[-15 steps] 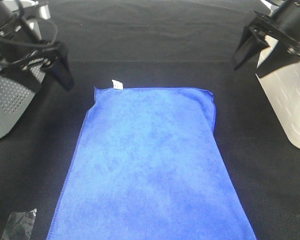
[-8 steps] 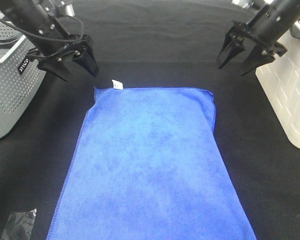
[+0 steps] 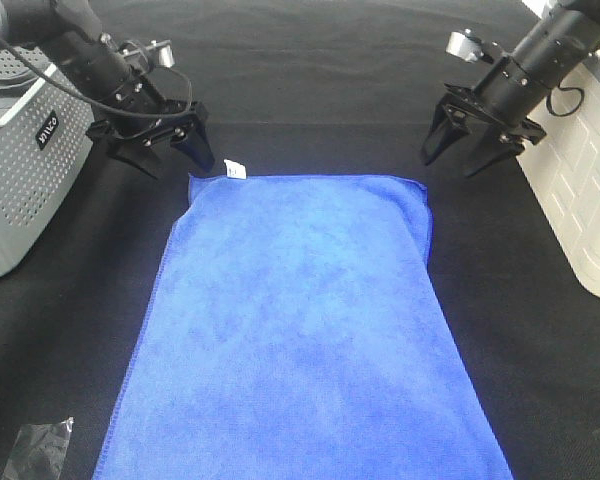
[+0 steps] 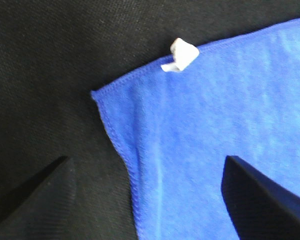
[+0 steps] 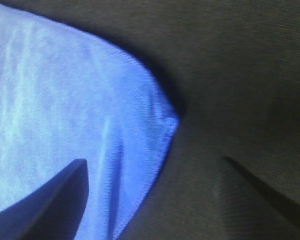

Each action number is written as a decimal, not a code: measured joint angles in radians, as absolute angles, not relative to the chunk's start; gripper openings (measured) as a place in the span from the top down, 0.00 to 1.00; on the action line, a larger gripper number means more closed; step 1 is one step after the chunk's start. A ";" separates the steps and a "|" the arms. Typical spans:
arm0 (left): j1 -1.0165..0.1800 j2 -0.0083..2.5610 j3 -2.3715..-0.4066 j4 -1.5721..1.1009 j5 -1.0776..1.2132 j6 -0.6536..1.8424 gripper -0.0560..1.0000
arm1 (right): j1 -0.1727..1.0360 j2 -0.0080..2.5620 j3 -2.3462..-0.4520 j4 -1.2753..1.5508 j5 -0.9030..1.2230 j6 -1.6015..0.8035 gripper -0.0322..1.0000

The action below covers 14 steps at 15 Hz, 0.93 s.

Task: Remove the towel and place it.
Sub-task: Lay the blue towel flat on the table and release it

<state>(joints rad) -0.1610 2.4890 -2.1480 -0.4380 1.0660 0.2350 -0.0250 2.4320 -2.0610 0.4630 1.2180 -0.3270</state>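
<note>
One grey basket (image 3: 20,200) left of towel (image 3: 300,330)

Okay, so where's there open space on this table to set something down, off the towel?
Bare black table lies beyond the far edge of the towel. Strips also run between towel and white basket, and between towel and grey basket, down to a plastic scrap. Crowded: the towel's far corners, where the left gripper and right gripper hover open.
</note>
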 joint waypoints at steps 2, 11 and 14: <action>-0.161 2.513 -2.156 -0.414 1.069 0.235 0.23 | -0.033 2.444 -2.063 0.467 1.218 -0.327 0.28; -0.135 2.566 -2.164 -0.402 1.060 0.221 0.23 | -0.033 2.444 -2.063 0.461 1.136 -0.362 0.20; -0.135 2.565 -2.164 -0.402 1.060 0.221 0.23 | -0.031 2.448 -2.063 0.432 1.084 -0.359 0.20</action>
